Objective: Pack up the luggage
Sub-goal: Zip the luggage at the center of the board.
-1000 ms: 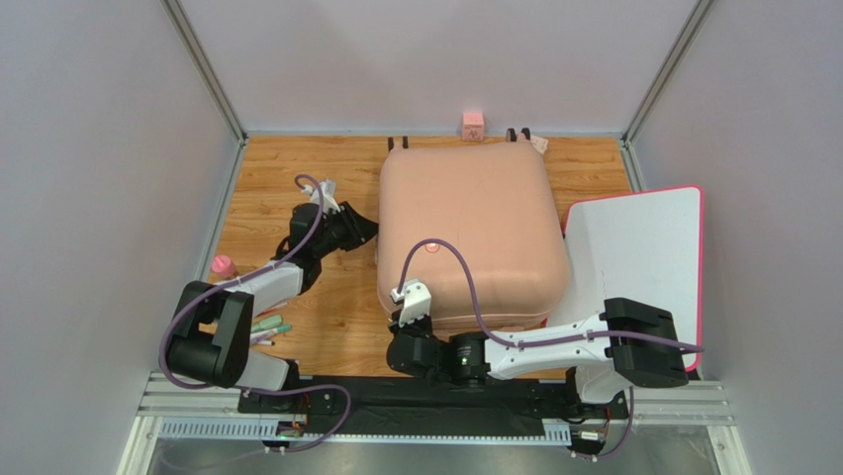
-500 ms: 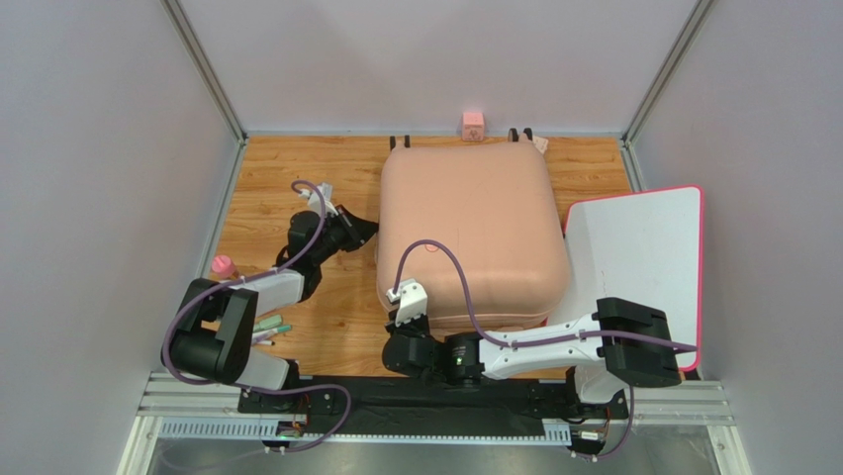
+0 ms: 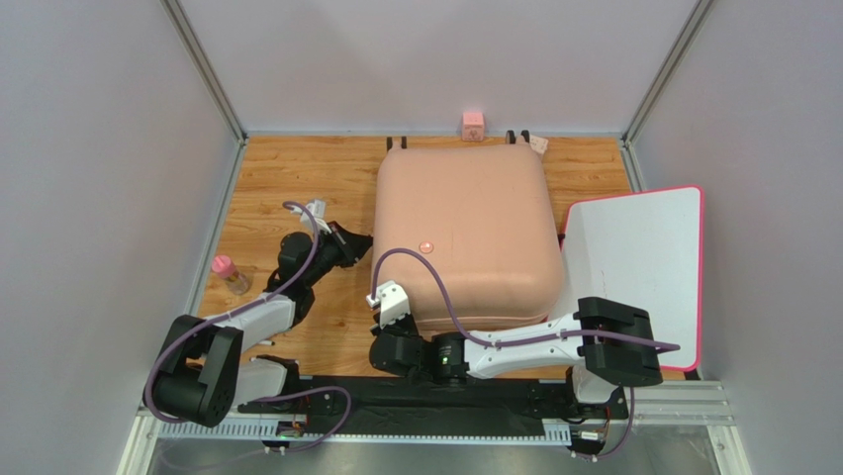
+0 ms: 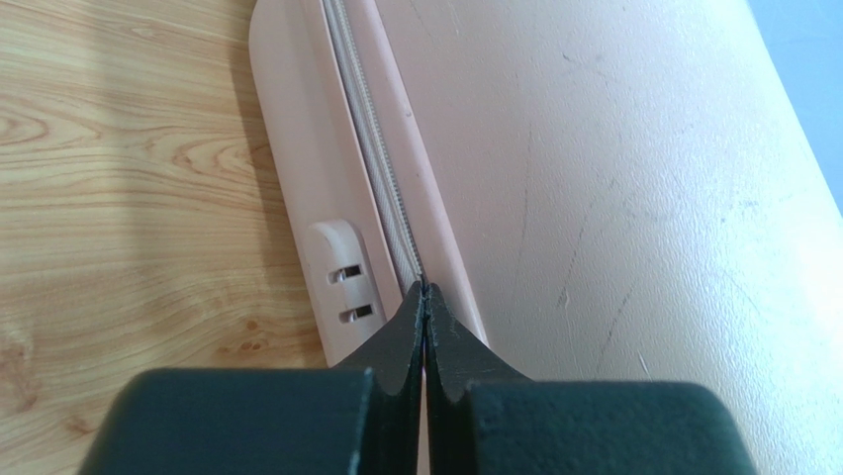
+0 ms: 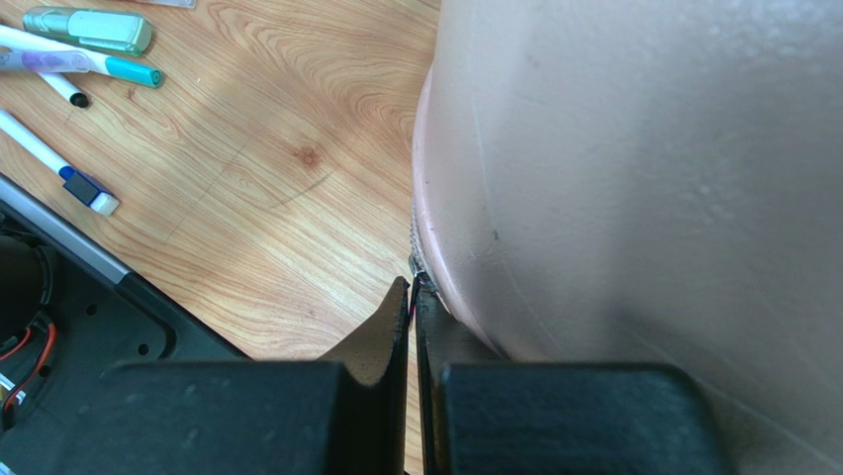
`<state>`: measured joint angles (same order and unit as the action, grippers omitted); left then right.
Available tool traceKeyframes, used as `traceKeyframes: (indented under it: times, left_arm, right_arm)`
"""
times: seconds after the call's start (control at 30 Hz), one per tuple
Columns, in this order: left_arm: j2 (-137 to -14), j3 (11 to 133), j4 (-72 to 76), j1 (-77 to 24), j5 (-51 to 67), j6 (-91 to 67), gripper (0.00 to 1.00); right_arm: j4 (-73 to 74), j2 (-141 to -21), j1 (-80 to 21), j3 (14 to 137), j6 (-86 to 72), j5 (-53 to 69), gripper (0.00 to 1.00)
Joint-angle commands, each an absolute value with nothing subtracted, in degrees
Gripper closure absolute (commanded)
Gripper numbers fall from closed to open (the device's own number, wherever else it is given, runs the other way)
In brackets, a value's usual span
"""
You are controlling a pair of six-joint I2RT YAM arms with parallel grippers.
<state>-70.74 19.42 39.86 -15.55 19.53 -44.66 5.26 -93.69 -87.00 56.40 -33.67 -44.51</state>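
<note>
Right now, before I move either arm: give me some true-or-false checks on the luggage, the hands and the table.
1. The luggage lies closed. True.
2. The left hand is open. False: it is shut, tips at the zipper.
3. The right hand is at the luggage's far edge. False: it is shut at the near left corner.
4. Pens lie on the table. True.
5. The board lies on top of the luggage. False: it lies beside it, on the right.

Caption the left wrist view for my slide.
Shut left fingers at the zipper seam of the pink suitcase.
</note>
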Motion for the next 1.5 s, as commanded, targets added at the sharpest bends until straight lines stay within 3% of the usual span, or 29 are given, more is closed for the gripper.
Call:
traceKeyframes:
  times: [0.0,0.27,0.37,0.4,0.47,0.5,0.57,0.7,0.8,1.07,1.23,1.47]
  left_arm:
    - [-68.8,18.4,40.6,-17.1,23.2,-42.6,1.0]
    - [-67.9,16.7,40.4,-18.8,22.2,-43.0,1.0]
    - [-66.1,17.7,36.0,-18.6,20.1,-43.6,1.0]
    - [-65.5,19.1,33.9,-18.5,18.8,-43.7,0.97]
    - [-62.9,20.6,26.5,-17.8,16.0,-44.1,0.86]
    - [-61.7,22.0,23.8,-17.3,15.0,-44.0,0.68]
    - [-57.8,23.9,15.8,-15.4,12.8,-42.8,0.54]
    - [-49.3,25.7,3.7,-13.5,8.7,-39.3,0.37]
    - [-42.5,26.0,-4.1,-13.5,6.0,-37.6,0.3]
    - [-30.6,23.5,-16.7,-13.4,8.9,-33.7,0.27]
    - [-24.5,15.2,-13.1,-13.5,16.1,-36.6,0.35]
    - [-9.6,7.3,-12.0,-13.5,22.4,-35.8,0.38]
  right_arm:
    - [-4.8,-94.4,-87.3,61.1,-31.3,-42.3,1.0]
    - [-3.0,-96.2,-87.2,65.6,-29.4,-40.8,1.0]
    - [4.2,-95.1,-87.3,67.2,-31.5,-41.0,0.93]
    - [7.9,-93.8,-87.7,67.1,-32.4,-41.6,0.83]
    - [11.3,-92.1,-88.8,65.7,-35.9,-42.7,0.74]
    - [14.5,-90.1,-89.4,65.0,-37.1,-43.5,0.55]
    - [20.2,-88.2,-91.1,63.3,-41.1,-44.9,0.41]
    - [25.7,-83.9,-92.8,59.7,-44.8,-44.8,0.32]
    - [26.7,-79.5,-92.8,54.2,-43.9,-41.8,0.3]
    - [28.6,-69.2,-92.8,44.6,-40.5,-44.9,0.29]
    - [25.2,-69.1,-91.7,42.9,-35.7,-47.9,0.26]
    - [21.4,-71.3,-86.5,40.4,-31.6,-43.5,0.26]
